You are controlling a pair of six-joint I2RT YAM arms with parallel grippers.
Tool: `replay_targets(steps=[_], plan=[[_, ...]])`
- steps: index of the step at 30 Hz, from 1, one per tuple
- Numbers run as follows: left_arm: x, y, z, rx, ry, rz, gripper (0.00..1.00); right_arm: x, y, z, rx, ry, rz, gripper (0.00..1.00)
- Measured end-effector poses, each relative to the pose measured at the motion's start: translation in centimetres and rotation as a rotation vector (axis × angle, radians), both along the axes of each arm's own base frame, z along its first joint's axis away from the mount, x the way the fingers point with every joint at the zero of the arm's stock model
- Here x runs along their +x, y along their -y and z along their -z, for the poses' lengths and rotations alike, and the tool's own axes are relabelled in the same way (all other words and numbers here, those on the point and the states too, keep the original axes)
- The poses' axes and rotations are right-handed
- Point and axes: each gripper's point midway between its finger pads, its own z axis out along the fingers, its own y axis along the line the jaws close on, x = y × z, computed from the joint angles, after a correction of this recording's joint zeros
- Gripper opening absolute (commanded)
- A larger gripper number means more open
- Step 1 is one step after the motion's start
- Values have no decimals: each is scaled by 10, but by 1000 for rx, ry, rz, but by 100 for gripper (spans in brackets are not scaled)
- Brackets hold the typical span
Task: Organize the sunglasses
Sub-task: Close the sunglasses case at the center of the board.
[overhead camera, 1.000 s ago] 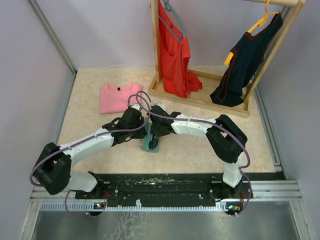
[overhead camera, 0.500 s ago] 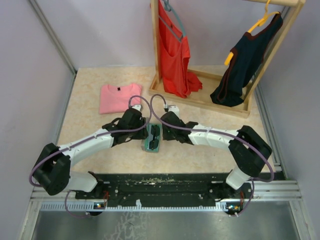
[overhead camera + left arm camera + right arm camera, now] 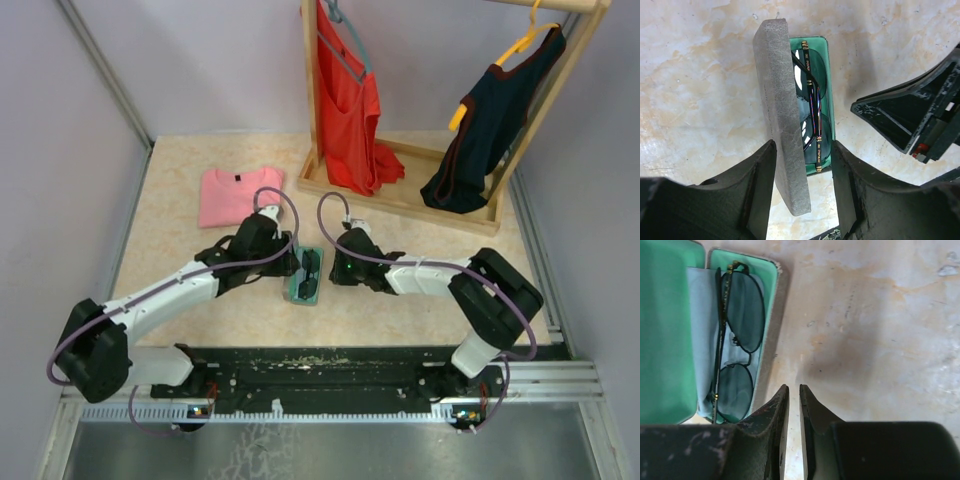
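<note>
- Sunglasses (image 3: 742, 310) are seen folded inside the lower half of the open case (image 3: 780, 100), which sits on the counter (image 3: 865, 315) between the two arms.
- A light blue cloth (image 3: 702, 340) is laid under them against the green lining.
- The grey lid of the case is raised on edge, along the left side of the glasses.
- The left claw (image 3: 802, 145) is held with its fingers apart, one on each side of the near end of the raised lid. A gap is visible between the lid and the right-hand finger; whether the other finger touches the lid cannot be told.
- The right claw (image 3: 793, 387) is held low over bare counter just beside the case's right rim. Its fingers are brought almost together, with only a thin slit left, and nothing is gripped.
- A folded pink shirt (image 3: 235, 193) is laid flat further back on the counter.
- A wooden rack (image 3: 400, 195) is placed at the far edge, with a red garment (image 3: 350, 110) and a dark garment (image 3: 485, 130) hung from it.
</note>
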Motion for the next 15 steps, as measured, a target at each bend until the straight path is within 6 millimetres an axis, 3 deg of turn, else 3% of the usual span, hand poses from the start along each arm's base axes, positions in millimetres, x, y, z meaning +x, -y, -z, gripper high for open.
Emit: replay_targets(steps=[5, 11, 15], plan=[[5, -11, -12, 2, 37, -52, 54, -1, -7, 3, 27, -14, -16, 11], [17, -33, -44, -15, 147, -165, 50, -3, -11, 4, 42, -25, -29, 8], [20, -42, -40, 10, 158, -202, 48, -3, -18, 11, 61, -39, -45, 7]])
